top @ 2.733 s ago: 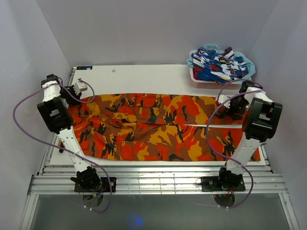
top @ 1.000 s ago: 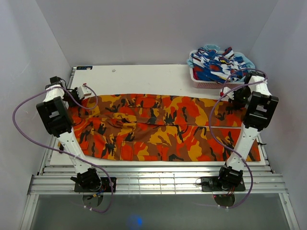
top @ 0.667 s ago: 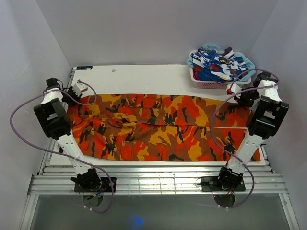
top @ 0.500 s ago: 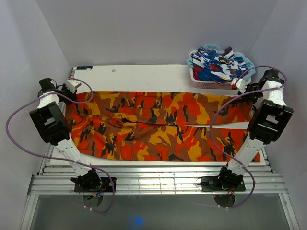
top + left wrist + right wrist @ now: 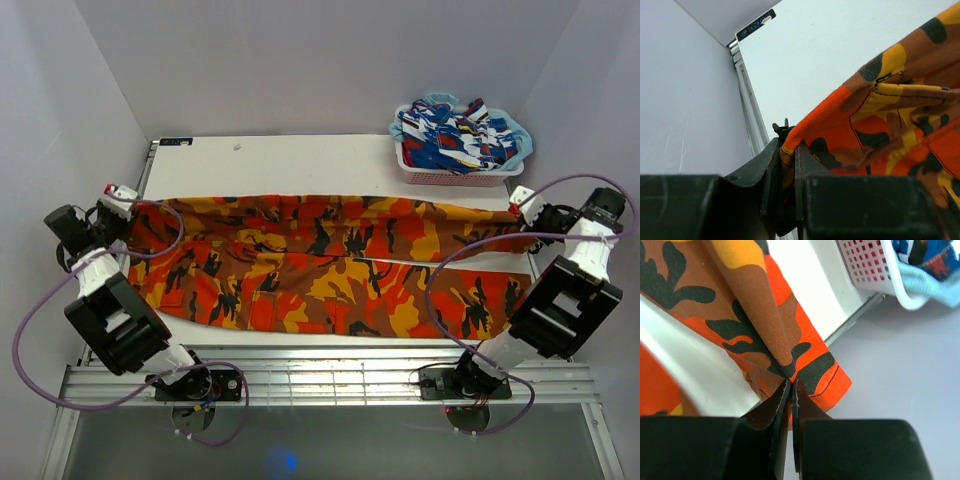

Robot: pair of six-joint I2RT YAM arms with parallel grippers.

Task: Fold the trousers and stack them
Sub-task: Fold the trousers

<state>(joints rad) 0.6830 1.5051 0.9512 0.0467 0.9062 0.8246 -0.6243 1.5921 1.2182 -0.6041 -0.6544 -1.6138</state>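
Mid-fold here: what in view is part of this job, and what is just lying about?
Part of the job:
- trousers, camouflage, spread across the table
- left tool and right tool, each shut on the far edge of the trousers

Lying about:
- basket, far right
- patterned clothes heaped in it

Light: bright, even and diffuse, from overhead; we find the white bench (image 5: 300, 160) uniformly lit. Shadows: faint and soft, under the folds of the trousers (image 5: 330, 260). Overhead view: sharp, with walls splaying at the edges. Wrist views: cloth crisp; we note the left gripper (image 5: 787, 148) and right gripper (image 5: 791, 384) dark, blurred and underexposed.
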